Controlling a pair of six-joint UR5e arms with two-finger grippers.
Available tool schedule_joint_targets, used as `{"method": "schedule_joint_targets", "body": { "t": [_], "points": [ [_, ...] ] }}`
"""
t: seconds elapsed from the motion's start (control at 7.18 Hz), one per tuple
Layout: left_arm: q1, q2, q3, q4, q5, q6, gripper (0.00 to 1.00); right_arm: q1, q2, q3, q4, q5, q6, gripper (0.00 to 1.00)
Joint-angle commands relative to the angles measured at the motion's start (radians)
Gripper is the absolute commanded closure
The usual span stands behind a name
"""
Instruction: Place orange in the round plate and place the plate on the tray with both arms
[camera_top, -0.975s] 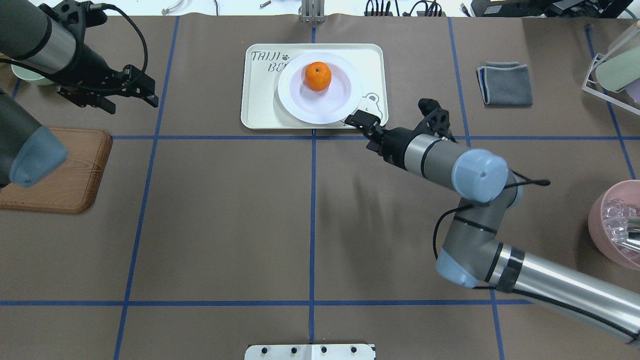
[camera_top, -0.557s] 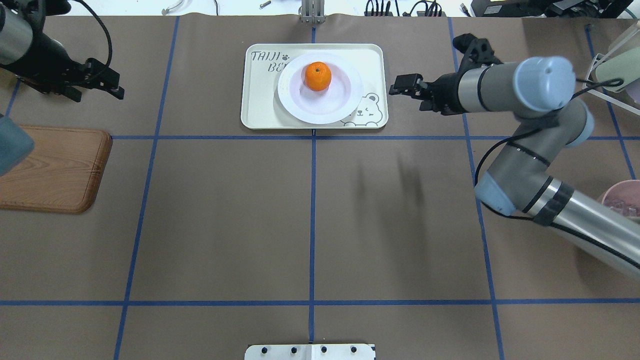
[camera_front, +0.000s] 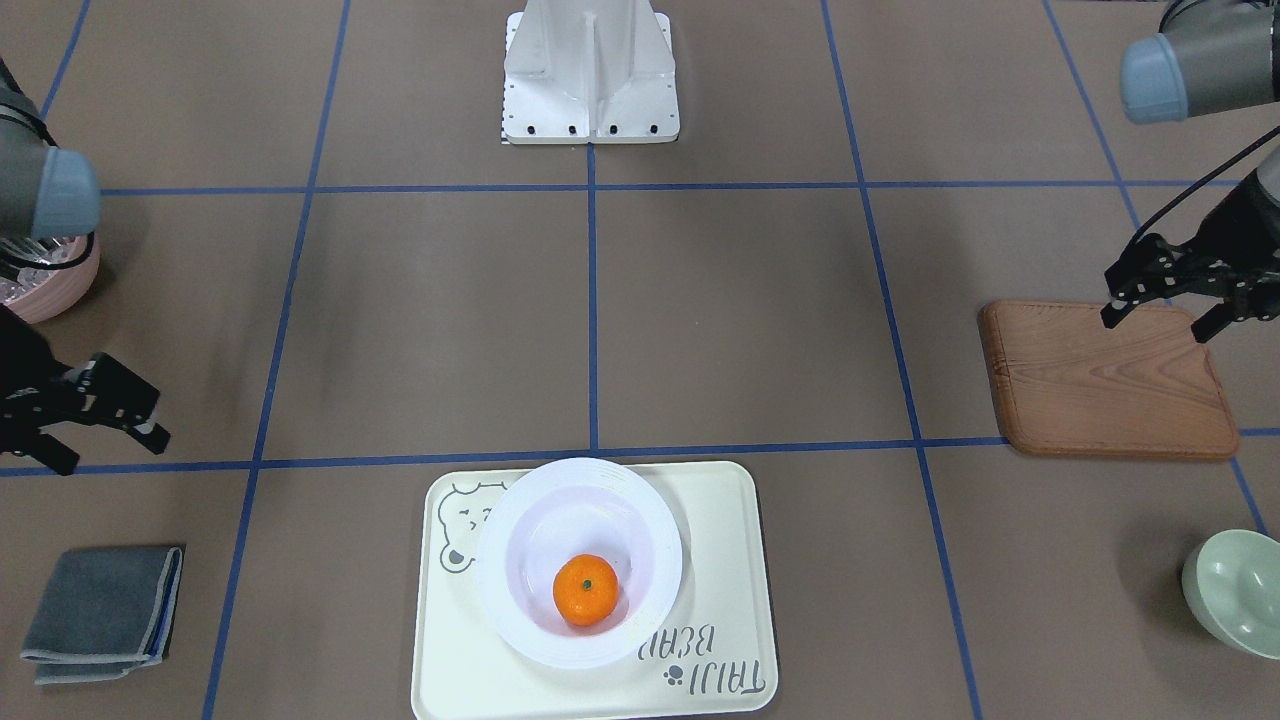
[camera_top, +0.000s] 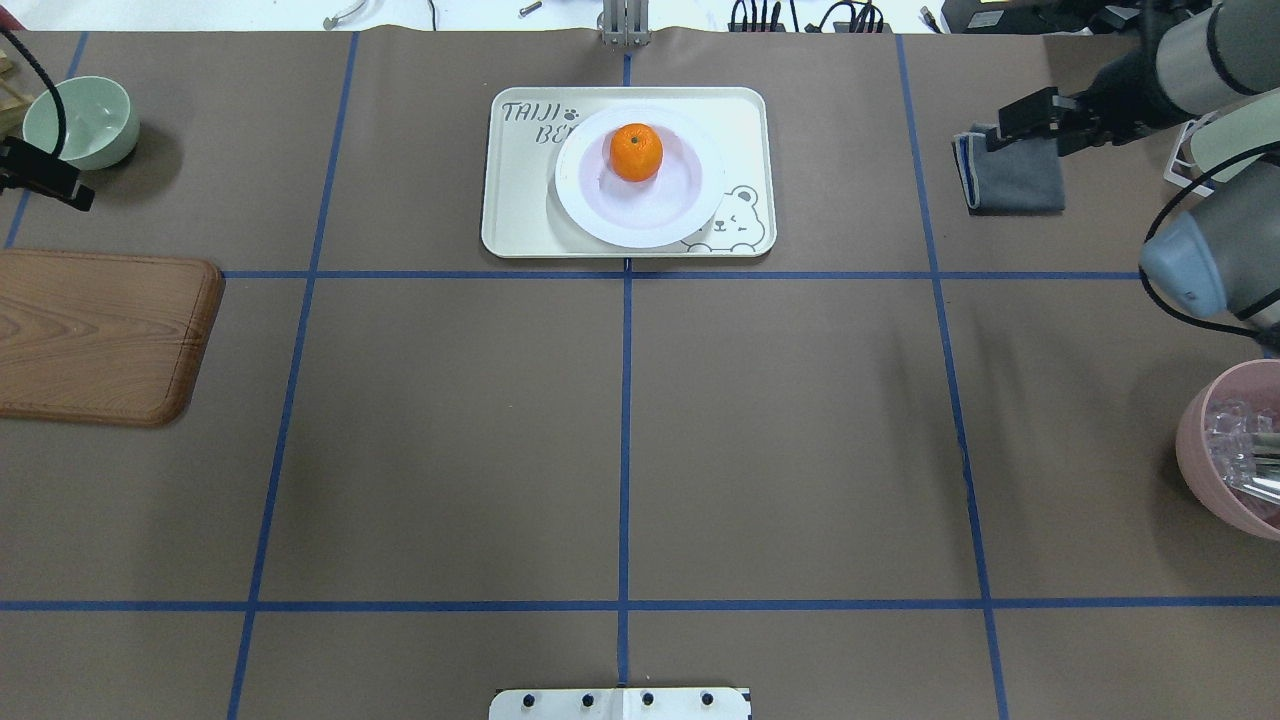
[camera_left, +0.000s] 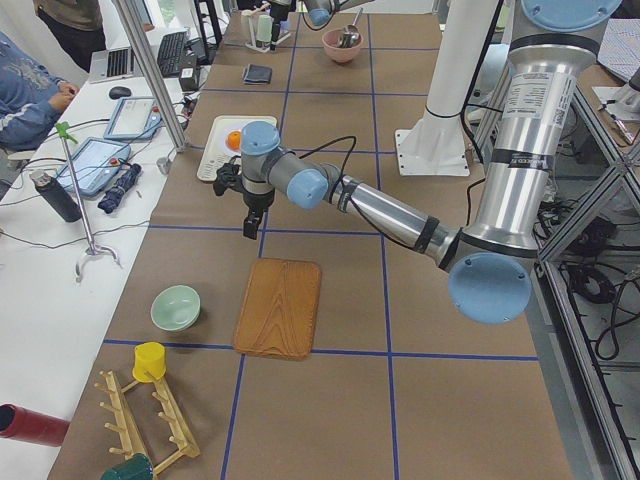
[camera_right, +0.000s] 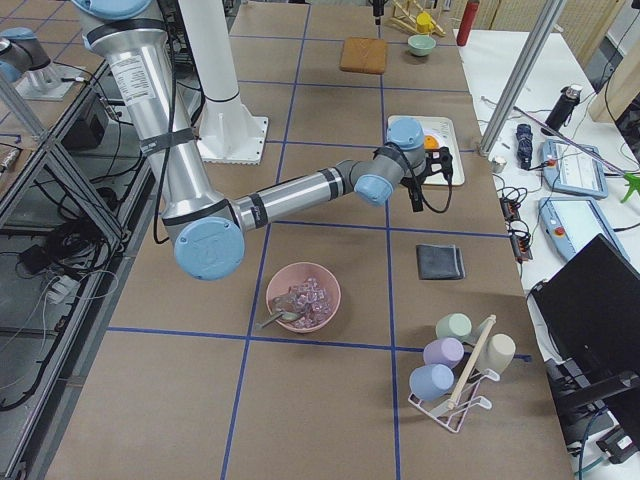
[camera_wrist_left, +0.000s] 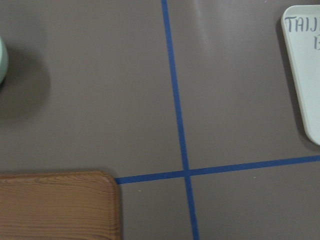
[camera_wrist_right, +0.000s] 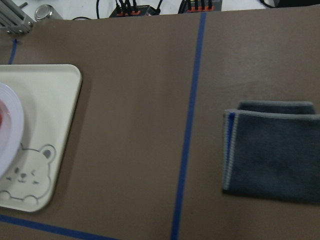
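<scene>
The orange (camera_top: 636, 152) (camera_front: 586, 590) sits in the sunken centre of the white round plate (camera_top: 690, 200) (camera_front: 520, 560). The plate rests on the cream bear tray (camera_top: 520, 200) (camera_front: 720, 520) at the far middle of the table. Both grippers are well clear of it and hold nothing. My right gripper (camera_top: 1030, 135) (camera_front: 112, 450) hangs open over the grey cloth, right of the tray. At the table's left edge my left gripper (camera_front: 1155, 325) (camera_top: 50, 180) is open above the wooden board's far side. The left wrist view catches a tray corner (camera_wrist_left: 305, 75); the right wrist view shows the tray's bear end (camera_wrist_right: 45, 100).
A brown wooden board (camera_top: 100, 335) lies at the left, with a pale green bowl (camera_top: 80, 120) behind it. A folded grey cloth (camera_top: 1010, 170) lies right of the tray. A pink bowl (camera_top: 1235, 450) and a cup rack (camera_top: 1220, 140) stand at the right edge.
My right gripper left the plate's near-right rim and swung right to the grey cloth. My left arm pulled back to the table's left edge. Plate and orange stayed on the tray.
</scene>
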Motion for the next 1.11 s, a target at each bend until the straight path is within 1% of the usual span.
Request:
{"method": "schedule_joint_targets", "body": {
  "t": [0.0,0.14,0.28,0.42,0.56,0.7,0.84,0.97],
  "points": [
    [-0.075,0.054,0.008,0.046,0.001,0.21,0.02,0.138,-0.062,0.02,-0.219,0.041,-0.376,0.0],
    [-0.13,0.06,0.007,0.121,0.025,0.352,0.02,0.215,-0.079,0.023,-0.334,0.057,-0.569,0.0],
    [-0.144,0.063,0.016,0.202,0.063,0.49,0.02,0.258,-0.096,0.031,-0.437,0.057,-0.697,0.0],
    [-0.17,0.063,0.062,0.241,0.056,0.561,0.02,0.302,-0.108,0.034,-0.519,0.055,-0.799,0.0],
    [-0.187,0.066,0.094,0.243,0.05,0.571,0.02,0.339,-0.11,0.034,-0.603,0.051,-0.903,0.0],
    [-0.209,0.073,0.149,0.243,0.042,0.568,0.02,0.352,-0.114,0.052,-0.663,0.045,-0.939,0.0],
    [-0.23,0.07,0.181,0.244,-0.034,0.561,0.02,0.35,-0.142,0.085,-0.678,0.043,-0.94,0.0],
    [-0.232,0.073,0.18,0.264,-0.065,0.545,0.02,0.35,-0.157,0.095,-0.678,0.045,-0.94,0.0]
  ]
}}
